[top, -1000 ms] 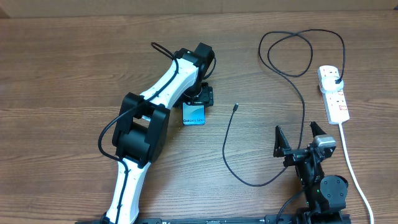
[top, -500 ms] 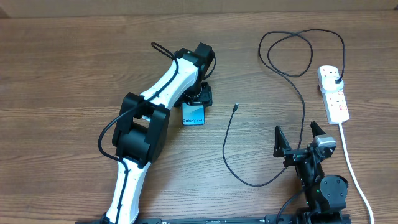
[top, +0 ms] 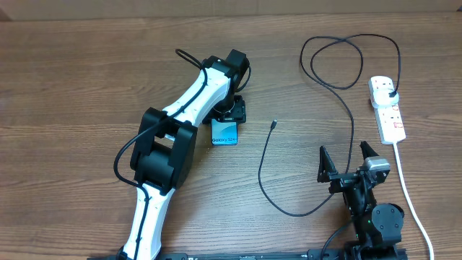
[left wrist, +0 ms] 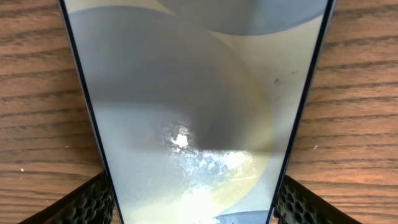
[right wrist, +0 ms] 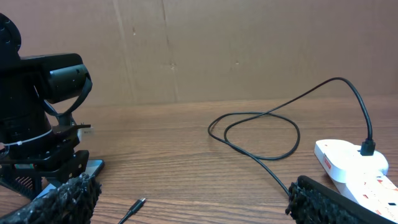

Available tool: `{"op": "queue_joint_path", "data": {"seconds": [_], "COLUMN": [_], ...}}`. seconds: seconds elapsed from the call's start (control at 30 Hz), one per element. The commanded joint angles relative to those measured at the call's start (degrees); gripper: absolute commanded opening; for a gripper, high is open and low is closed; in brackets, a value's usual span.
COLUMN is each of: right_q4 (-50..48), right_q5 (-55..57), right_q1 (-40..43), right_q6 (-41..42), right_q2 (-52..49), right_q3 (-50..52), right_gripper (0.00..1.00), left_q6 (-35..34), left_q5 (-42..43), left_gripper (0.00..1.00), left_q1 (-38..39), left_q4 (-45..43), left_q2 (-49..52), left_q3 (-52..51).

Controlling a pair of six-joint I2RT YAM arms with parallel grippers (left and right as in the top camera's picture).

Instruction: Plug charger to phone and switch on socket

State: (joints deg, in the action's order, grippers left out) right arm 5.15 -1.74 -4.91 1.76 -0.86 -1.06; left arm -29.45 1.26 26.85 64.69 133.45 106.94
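Observation:
The phone (top: 224, 133) lies flat on the wooden table, its light blue screen up, and it fills the left wrist view (left wrist: 193, 93). My left gripper (top: 231, 115) stands over its far end, with both black fingers (left wrist: 87, 202) pressed against its long edges: shut on it. The charger (top: 263, 170) is a thin black cable; its connector tip (top: 273, 124) lies loose to the right of the phone, and its plug (top: 390, 94) sits in the socket (top: 388, 110). My right gripper (top: 346, 160) hovers open and empty near the front edge, to the right of the tip (right wrist: 138, 204).
The socket's white cord (top: 408, 188) runs down the right side towards the front edge, next to my right arm. The black cable loops (top: 336, 61) at the back right. A cardboard wall (right wrist: 217, 50) closes off the far side of the table.
My left gripper's jaws have closed in on the phone's edges. The phone, the cable and the right arm have stayed where they were.

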Motion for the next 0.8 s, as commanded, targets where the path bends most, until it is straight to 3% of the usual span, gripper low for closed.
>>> {"op": "queue_joint_path", "data": {"seconds": [0.0, 0.13, 0.43, 0.63, 0.77], "right_q4": [-0.4, -0.4, -0.3, -0.4, -0.3], "right_q5": [-0.3, -0.3, -0.3, -0.3, -0.3], "right_q1": [0.1, 0.1, 0.1, 0.1, 0.1], "right_q6": [0.3, 0.3, 0.3, 0.3, 0.3], "right_q2": [0.3, 0.3, 0.3, 0.3, 0.3], "right_q3": [0.6, 0.6, 0.6, 0.6, 0.6], "right_gripper": [1.00, 1.00, 1.00, 1.00, 1.00], "left_q6": [0.5, 0.5, 0.5, 0.5, 0.5], "left_q5": [0.2, 0.2, 0.2, 0.2, 0.2], "left_gripper": [0.74, 0.71, 0.76, 0.81, 0.92], "left_q1": [-0.2, -0.2, -0.2, -0.2, -0.2], "left_q4": [-0.9, -1.8, -2.2, -2.2, -2.4], "left_q2": [1.2, 1.2, 1.2, 1.2, 1.2], "left_q3": [1.0, 1.0, 1.0, 1.0, 1.0]}}
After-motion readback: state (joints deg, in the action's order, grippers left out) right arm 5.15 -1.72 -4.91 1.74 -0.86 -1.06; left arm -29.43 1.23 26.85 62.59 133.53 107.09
